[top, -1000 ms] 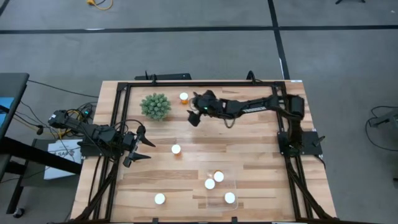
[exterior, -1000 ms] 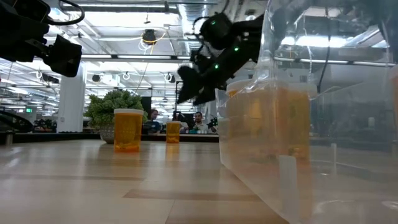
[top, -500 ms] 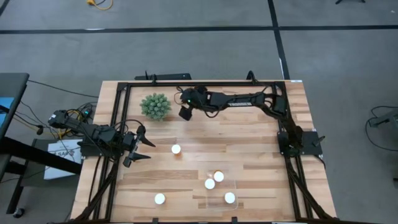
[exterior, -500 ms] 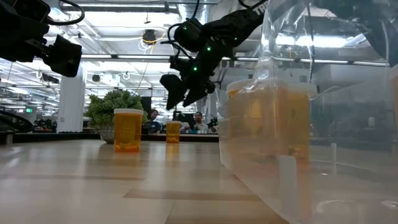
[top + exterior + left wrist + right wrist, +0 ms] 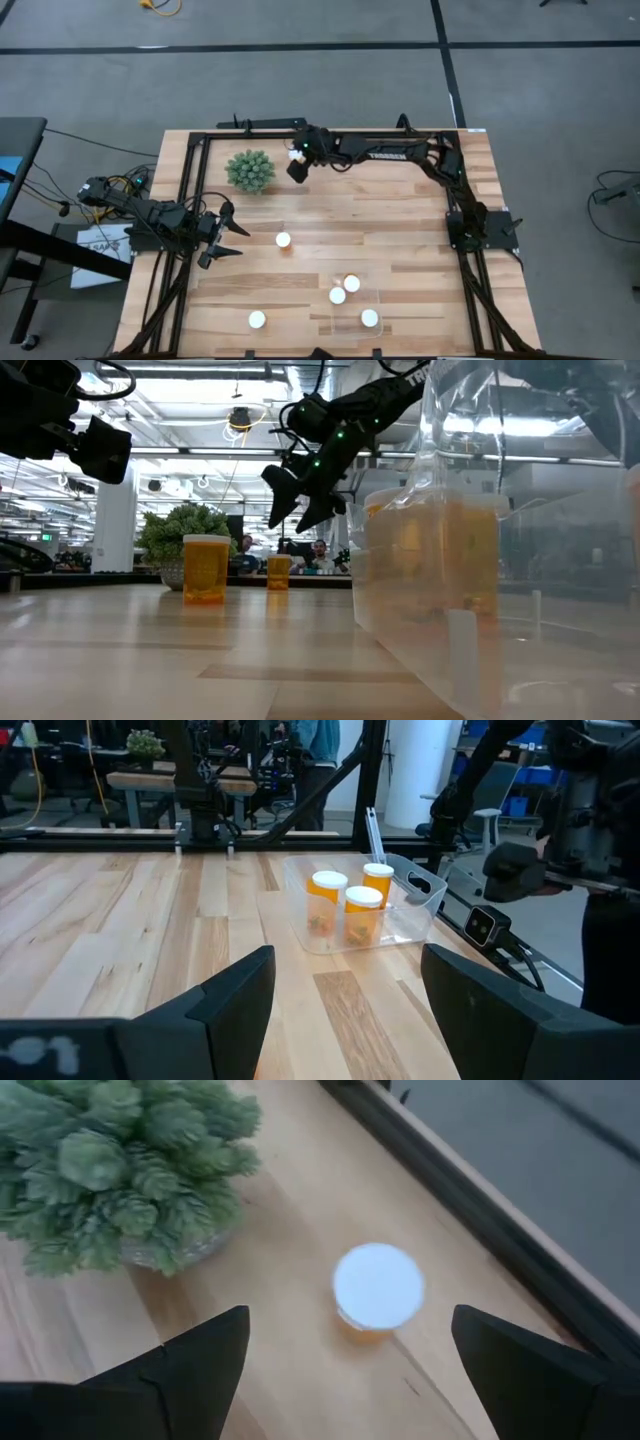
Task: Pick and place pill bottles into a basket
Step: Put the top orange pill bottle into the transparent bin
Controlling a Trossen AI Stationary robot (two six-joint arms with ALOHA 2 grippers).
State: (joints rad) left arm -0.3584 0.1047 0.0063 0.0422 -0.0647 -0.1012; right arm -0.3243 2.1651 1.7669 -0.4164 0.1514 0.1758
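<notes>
High view: right gripper spread wide, empty, above far-edge small orange translucent pill bottle with white cap beside spiky green plant. Clear rectangular plastic basket holds three upright bottles.
Right wrist view: bottle upright, cap up.
Left wrist view: left gripper half-open, empty.

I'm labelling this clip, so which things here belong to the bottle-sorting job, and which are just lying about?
Part of the job:
- small orange pill bottles with white caps: three in the bin, two loose, one by the plant
- clear plastic rectangular basket
- right gripper, fingers open above that bottle

Lying about:
- spiky green ball-shaped plant
- black metal frame
</notes>
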